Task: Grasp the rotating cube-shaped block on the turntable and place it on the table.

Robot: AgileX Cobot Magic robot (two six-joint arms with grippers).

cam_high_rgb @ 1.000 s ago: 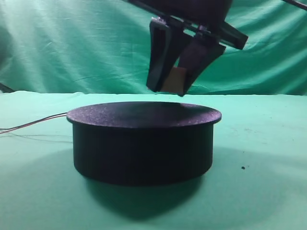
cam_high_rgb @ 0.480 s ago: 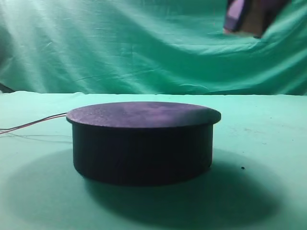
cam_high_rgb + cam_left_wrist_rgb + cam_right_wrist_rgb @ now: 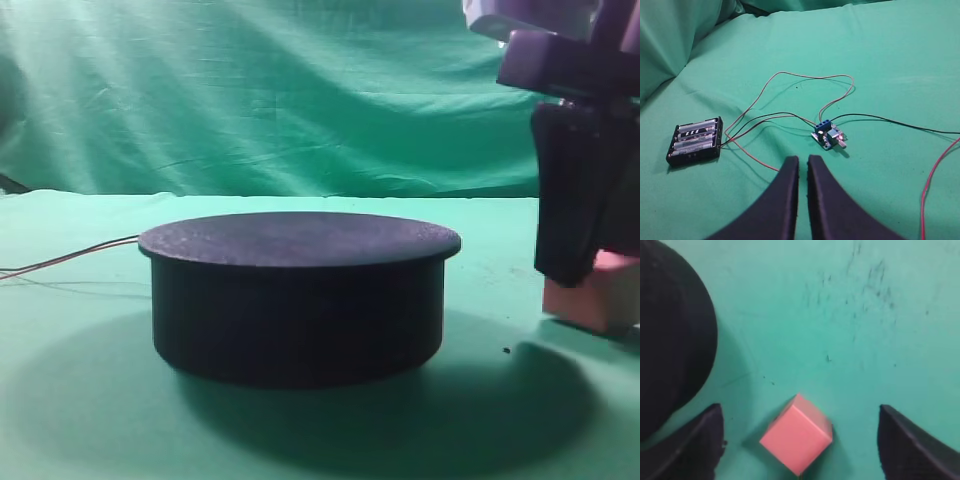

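One cube-shaped block (image 3: 796, 440) we see resting on the table (image 3: 850, 315) beside one turntable (image 3: 298, 295), right gripper (image 3: 799, 450) straddling it, fingers spread wide, left gripper (image 3: 802, 167) pinched nearly closed, empty.

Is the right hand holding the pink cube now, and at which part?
No. The right hand is open; its fingers stand apart from the cube-shaped block, which sits on the table.

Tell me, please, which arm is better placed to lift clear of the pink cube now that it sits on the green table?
The right. Its gripper hangs open directly over the pink cube, which rests on the table beside the turntable. The left gripper, shut, hovers over a battery pack and wiring elsewhere.
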